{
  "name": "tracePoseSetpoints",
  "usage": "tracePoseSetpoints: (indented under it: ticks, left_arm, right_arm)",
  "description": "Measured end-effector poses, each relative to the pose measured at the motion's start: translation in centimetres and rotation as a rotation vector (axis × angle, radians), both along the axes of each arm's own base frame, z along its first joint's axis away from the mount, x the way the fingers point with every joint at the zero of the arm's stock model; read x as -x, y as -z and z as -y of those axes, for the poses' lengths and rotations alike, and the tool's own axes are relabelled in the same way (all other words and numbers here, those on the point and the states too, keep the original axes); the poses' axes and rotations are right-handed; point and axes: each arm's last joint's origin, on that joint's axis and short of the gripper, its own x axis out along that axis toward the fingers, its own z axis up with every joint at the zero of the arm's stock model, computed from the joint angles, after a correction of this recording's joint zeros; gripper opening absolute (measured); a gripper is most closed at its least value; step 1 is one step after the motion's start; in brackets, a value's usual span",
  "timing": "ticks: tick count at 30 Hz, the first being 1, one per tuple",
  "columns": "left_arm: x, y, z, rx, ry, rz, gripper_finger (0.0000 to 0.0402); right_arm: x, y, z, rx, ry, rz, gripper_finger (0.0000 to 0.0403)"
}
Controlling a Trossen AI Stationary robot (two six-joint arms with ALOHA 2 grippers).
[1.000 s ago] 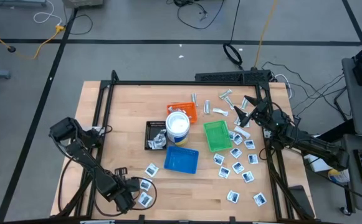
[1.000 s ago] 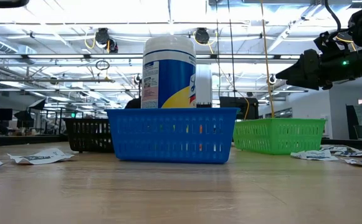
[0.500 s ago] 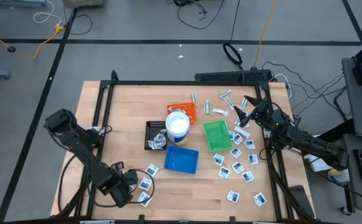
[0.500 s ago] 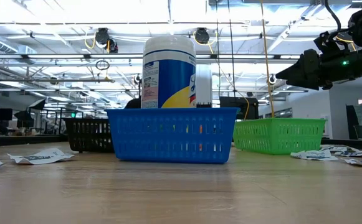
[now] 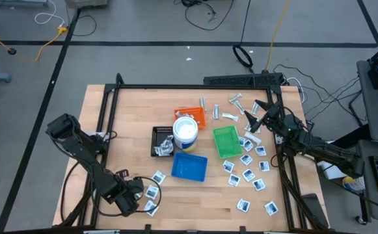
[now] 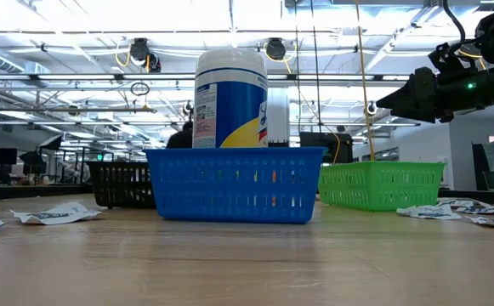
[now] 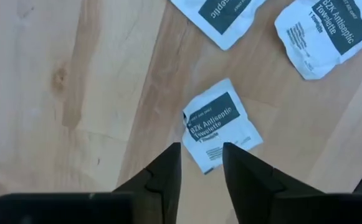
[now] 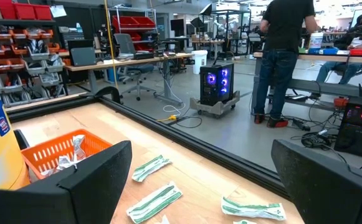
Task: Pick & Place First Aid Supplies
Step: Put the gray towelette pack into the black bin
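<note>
Your left gripper (image 7: pixel 200 163) hovers, jaws slightly apart, over a white packet (image 7: pixel 221 124) near the table's front-left corner, while your right gripper (image 5: pixel 259 116) waits wide open near the right edge.

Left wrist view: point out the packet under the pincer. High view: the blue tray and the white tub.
packet (image 7: pixel 221 124), left wrist view, its dark printed label.
blue tray (image 5: pixel 189 167), high view, middle of its floor.
white tub (image 5: pixel 185 129), high view, its lid.

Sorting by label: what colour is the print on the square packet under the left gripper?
Dark blue on the white square packet; left wrist view.
</note>
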Motion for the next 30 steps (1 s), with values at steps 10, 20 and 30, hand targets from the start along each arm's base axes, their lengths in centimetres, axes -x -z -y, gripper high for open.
tracePoseSetpoints:
  ticks: [10,20,30]
  left_arm:
    - [-0.3,1.2,0.6,-0.034,0.008,0.009,0.0147]
    - [-0.9,3.7,1.5,-0.092,0.049,0.009,0.0144]
    - [-0.8,4.4,2.4,-0.073,0.136,0.037,0.0011]
  right_arm:
    - [0.0,0.0,0.0,0.0,0.0,0.0,0.038]
    - [0.0,0.0,0.0,0.0,0.0,0.0,0.038]
    - [0.0,0.0,0.0,0.0,0.0,0.001,0.038]
